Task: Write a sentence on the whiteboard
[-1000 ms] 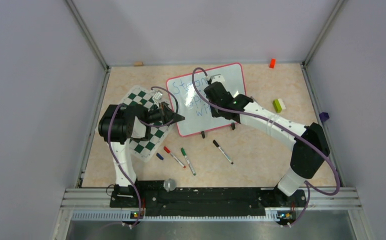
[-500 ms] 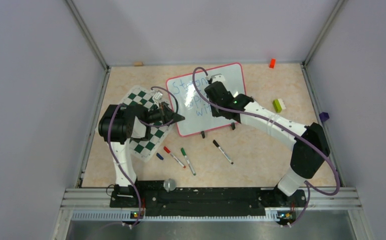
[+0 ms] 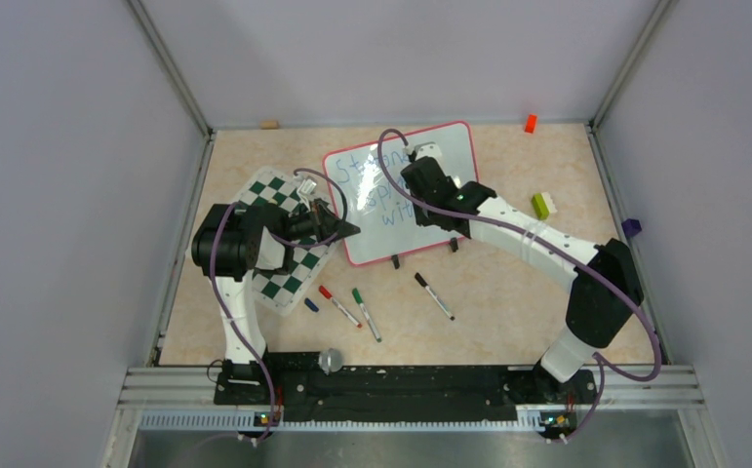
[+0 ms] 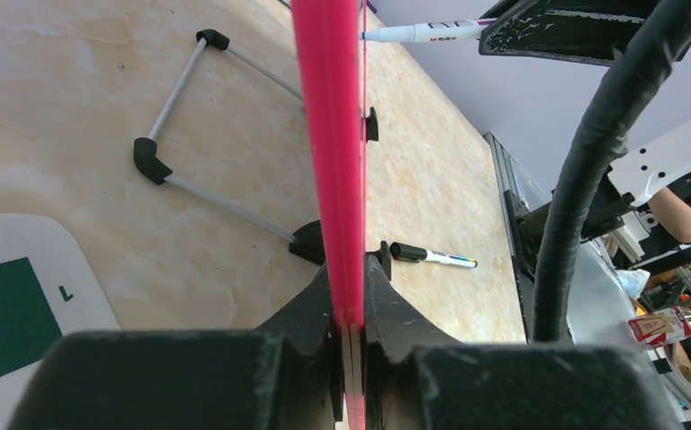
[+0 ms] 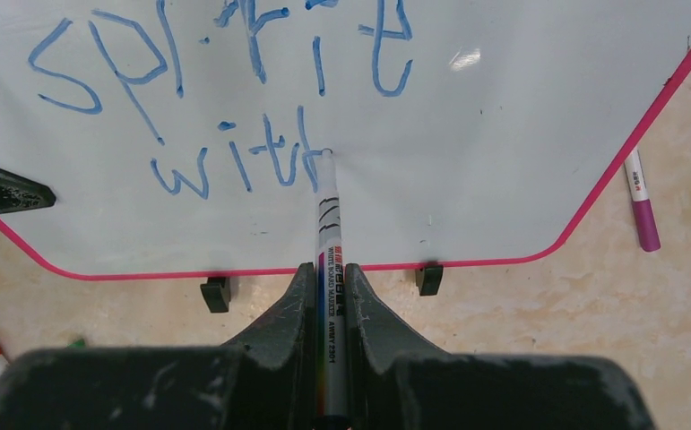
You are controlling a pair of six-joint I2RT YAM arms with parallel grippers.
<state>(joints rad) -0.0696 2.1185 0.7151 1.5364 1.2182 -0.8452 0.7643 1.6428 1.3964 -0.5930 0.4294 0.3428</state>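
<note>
1. Top external view: the whiteboard (image 3: 457, 146) sits far of centre on the table, turned at an angle. Its left edge overlaps the green-and-white chessboard mat (image 3: 289, 265).
2. The right arm and its purple cable cross the board and hide the right-hand ends of the written lines. The right wrist view shows the blue words "spirit" and "with".
3. The right gripper (image 5: 328, 273) is clamped on a whiteboard marker (image 5: 326, 210), whose tip touches the board just right of "with".
4. The left gripper (image 4: 349, 300) is pinched on the board's red-pink frame at its left edge. Its black tip pokes into the left side of the right wrist view.
5. Two black clips (image 5: 216, 293) sit on the board's near edge. In the left wrist view a wire stand (image 4: 207, 193) with black corners lies beside the frame.
6. Near of the board lie a red marker (image 3: 338, 305), a green marker (image 3: 366, 314), a black marker (image 3: 434, 295) and a small blue cap (image 3: 311, 304).
7. To the right are a green-and-white block (image 3: 544, 205), a purple piece (image 3: 631, 228) and, by the far wall, an orange block (image 3: 530, 123).
8. The tabletop (image 3: 508, 292) is beige and mottled, with plain lilac-grey walls on three sides and a metal rail along the near edge.
</note>
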